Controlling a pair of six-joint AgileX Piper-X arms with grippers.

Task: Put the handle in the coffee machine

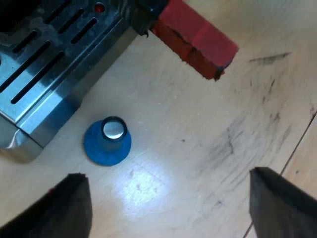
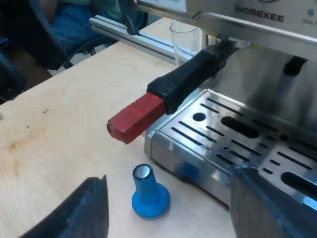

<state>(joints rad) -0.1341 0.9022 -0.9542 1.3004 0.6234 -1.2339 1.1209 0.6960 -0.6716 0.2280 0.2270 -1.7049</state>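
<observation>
The handle sat in the front of the espresso machine, so the left gripper and right gripper, both with fingers wide open and empty, probably needed only to check its lock.

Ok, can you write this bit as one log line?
handle: in machine front | tamper: upright beside machine | left end effector: open, empty | right end effector: open, empty

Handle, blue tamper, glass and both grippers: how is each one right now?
Handle: in the espresso machine's front, red end sticking out, ungripped.
Blue tamper: standing upright on the table.
Measuring glass: upright, looks empty.
Left gripper: open, holding nothing.
Right gripper: open, holding nothing.
</observation>
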